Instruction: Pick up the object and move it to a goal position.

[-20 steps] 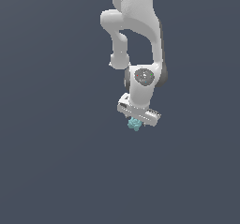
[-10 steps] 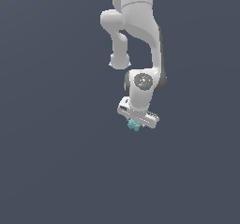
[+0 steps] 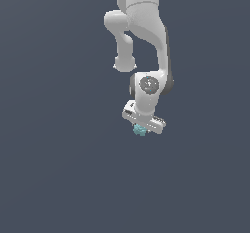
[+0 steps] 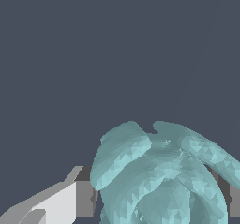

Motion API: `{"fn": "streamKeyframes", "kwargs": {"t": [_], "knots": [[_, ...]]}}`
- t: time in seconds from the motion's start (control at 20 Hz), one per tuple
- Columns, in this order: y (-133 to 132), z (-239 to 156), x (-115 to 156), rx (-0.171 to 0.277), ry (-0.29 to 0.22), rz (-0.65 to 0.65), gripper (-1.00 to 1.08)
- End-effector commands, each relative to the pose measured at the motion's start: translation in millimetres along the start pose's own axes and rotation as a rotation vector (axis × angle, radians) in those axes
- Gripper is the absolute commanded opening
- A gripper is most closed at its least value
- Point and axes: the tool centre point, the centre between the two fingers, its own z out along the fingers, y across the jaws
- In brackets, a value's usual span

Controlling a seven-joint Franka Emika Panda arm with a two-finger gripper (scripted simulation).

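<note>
Hand [image 3: 141, 127] grips the teal object [image 3: 139, 130], which sticks out beneath it. Fingers [image 4: 84, 198] press on both its sides.

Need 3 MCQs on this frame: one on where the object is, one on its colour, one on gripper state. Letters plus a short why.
1. Where is the object?
A. lying on the floor far from the arm
B. at the gripper's underside, between the fingers
C. resting on top of the arm's elbow

2. What colour is the object?
A. red
B. yellow
C. teal

3. What is the gripper's state?
A. shut on the object
B. wide open and empty
C. out of view

Answers:
1 B: the object sits right under the gripper in the exterior view.
2 C: the wrist view shows its teal lobes.
3 A: a finger sits on either side, against it.
</note>
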Motion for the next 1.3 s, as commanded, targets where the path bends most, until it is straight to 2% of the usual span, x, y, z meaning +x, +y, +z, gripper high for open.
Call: {"fn": "streamKeyframes", "kwargs": {"t": [0.0,0.25,0.45,1.25], "knots": [[2.1,-0.8,0.2,0.000,0.000,0.000,-1.00],[17.2,-6.7,0.2,0.000,0.000,0.000,-1.00],[40.7,-16.0,0.4,0.000,0.000,0.000,-1.00],[191.6,-76.2,5.3,0.001,-0.001,0.001,-1.00]]}}
